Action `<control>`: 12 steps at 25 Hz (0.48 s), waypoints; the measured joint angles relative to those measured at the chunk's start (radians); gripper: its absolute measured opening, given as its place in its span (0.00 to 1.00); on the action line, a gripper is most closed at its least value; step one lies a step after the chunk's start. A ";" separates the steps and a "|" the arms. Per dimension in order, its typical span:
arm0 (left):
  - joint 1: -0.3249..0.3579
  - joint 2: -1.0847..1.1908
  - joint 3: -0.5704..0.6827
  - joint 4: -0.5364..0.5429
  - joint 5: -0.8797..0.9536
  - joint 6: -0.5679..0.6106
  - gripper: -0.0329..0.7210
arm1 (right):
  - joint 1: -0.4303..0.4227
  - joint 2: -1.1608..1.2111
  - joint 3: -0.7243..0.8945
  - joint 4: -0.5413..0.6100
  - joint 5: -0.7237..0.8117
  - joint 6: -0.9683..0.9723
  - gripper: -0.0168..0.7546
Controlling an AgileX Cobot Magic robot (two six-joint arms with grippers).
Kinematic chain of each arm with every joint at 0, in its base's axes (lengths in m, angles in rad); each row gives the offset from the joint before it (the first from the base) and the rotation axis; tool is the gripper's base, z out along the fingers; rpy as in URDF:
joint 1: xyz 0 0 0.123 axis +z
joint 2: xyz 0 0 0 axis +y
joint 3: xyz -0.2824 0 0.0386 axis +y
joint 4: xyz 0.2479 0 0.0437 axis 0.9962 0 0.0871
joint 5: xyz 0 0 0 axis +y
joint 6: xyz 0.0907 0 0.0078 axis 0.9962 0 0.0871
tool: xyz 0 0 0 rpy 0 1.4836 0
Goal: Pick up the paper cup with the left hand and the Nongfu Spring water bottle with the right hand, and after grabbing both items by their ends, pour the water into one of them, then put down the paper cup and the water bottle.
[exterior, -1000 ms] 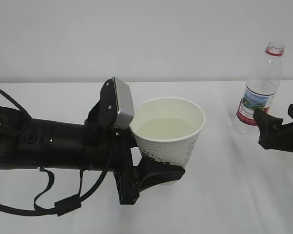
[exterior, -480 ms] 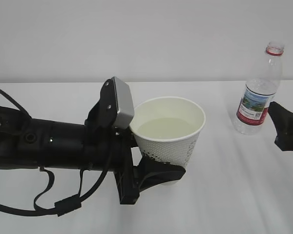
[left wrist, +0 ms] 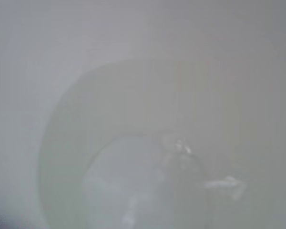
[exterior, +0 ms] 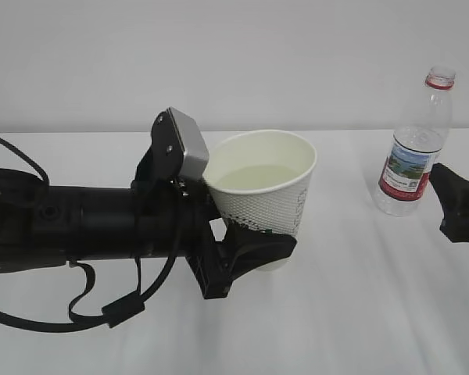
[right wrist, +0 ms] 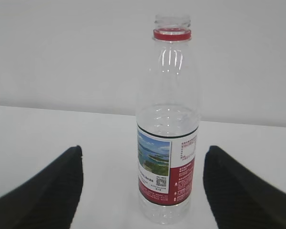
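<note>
Left hand [exterior: 246, 254] fingers clamp the soft, water-filled paper cup [exterior: 262, 199] low at centre, spill-prone, while right hand [right wrist: 142, 188] fingers stand wide open short of the light bottle [right wrist: 168, 129] standing far right on the tabletop [exterior: 359, 312].

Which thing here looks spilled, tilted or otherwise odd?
Nothing looks spilled. The paper cup, held by the left tool, leans slightly while holding water. The bottle stands upright, capless, on the table.

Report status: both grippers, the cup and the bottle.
Left gripper shut on the paper cup, water inside. Right gripper open, clear of the bottle, which stands upright on the table. Nothing in the way.
</note>
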 joint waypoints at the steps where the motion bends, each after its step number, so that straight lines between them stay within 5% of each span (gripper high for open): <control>1: 0.000 0.000 0.000 -0.019 0.003 0.008 0.71 | 0.000 0.000 0.000 0.000 0.000 0.000 0.79; 12: 0.000 0.000 0.000 -0.277 0.019 0.212 0.71 | 0.000 -0.002 0.002 0.000 0.000 0.001 0.79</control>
